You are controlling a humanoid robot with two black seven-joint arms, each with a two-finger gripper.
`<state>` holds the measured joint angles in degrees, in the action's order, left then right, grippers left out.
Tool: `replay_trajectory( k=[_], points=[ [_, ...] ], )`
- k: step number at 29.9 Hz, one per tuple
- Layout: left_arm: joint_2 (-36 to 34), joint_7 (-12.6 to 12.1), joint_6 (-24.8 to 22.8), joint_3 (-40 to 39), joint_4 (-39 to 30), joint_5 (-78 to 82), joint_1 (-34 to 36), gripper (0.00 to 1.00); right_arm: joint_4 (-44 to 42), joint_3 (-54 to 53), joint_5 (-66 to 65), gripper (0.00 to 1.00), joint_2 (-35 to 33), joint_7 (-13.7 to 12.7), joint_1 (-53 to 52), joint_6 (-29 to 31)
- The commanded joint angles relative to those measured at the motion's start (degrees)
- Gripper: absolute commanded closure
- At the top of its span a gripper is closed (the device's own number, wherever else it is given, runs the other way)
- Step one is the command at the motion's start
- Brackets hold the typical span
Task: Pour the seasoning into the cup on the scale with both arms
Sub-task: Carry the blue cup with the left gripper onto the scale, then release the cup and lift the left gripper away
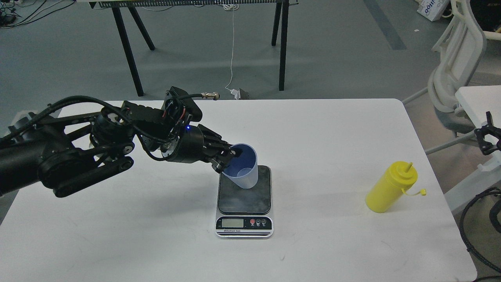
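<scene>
My left gripper (227,157) is shut on the near-left rim of the light blue cup (245,168), one finger inside it. The cup is tilted a little, its base over the back middle of the scale's dark plate (246,196); I cannot tell whether it touches. The scale (244,227) lies at the table's middle front, LCD toward me. The yellow seasoning bottle (390,188) stands upright at the right, cap hanging off its nozzle. My right gripper (487,136) shows small at the right edge, off the table and far from the bottle.
The white table (313,129) ends just right of the bottle. A white chair (456,58) and a second white surface (475,98) stand beyond the right edge. A black-legged bench (282,43) and a white cable (233,51) are on the floor behind.
</scene>
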<state>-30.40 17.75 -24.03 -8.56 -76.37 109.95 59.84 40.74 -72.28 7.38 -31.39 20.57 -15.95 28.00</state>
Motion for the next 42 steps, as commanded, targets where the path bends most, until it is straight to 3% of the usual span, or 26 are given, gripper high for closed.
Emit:
replay_trajectory(
  k=[1,7,17,19,21,22,27,31,42],
  points=[
    [2.4,-0.8,-0.7,1.7,2.3,0.0,0.1,0.95,0.0,-0.8,0.0,0.00,-0.2,0.0,0.4,0.0],
    [2.5,-1.0,-0.7,2.7,3.7,-0.1,-0.2,0.91,0.1,-0.8,0.0,0.00,-0.6,0.0,0.5,0.0],
    [3.4,-1.0,-0.6,2.5,4.3,-0.3,-1.0,0.73,0.3,-0.9,0.5,0.00,-1.1,0.0,0.5,0.0],
    [3.5,-1.0,-0.5,2.3,4.3,-0.5,-0.9,0.55,0.3,-0.8,0.5,0.00,-1.4,0.0,0.5,0.0],
    [3.2,-0.9,-0.1,1.7,3.7,-1.0,-0.7,0.17,0.3,-0.8,0.5,0.00,-1.4,0.0,0.7,0.0],
    [2.9,-0.7,0.0,1.2,3.5,-1.7,-0.6,0.12,0.4,-0.9,0.5,0.00,-1.5,0.0,1.1,0.0],
    [0.7,-0.3,0.5,-9.5,3.4,-17.6,-0.6,0.04,0.7,-0.9,2.8,0.00,-3.6,-0.1,4.0,0.0],
    [-0.4,-0.3,0.9,-16.6,4.7,-40.6,-0.9,0.01,4.3,-0.8,6.1,0.01,-5.7,-0.2,10.7,0.0],
    [6.4,0.3,3.0,-23.3,23.5,-91.4,-1.0,0.00,28.8,0.9,8.1,0.01,-5.3,-0.1,37.2,0.0]
  ],
)
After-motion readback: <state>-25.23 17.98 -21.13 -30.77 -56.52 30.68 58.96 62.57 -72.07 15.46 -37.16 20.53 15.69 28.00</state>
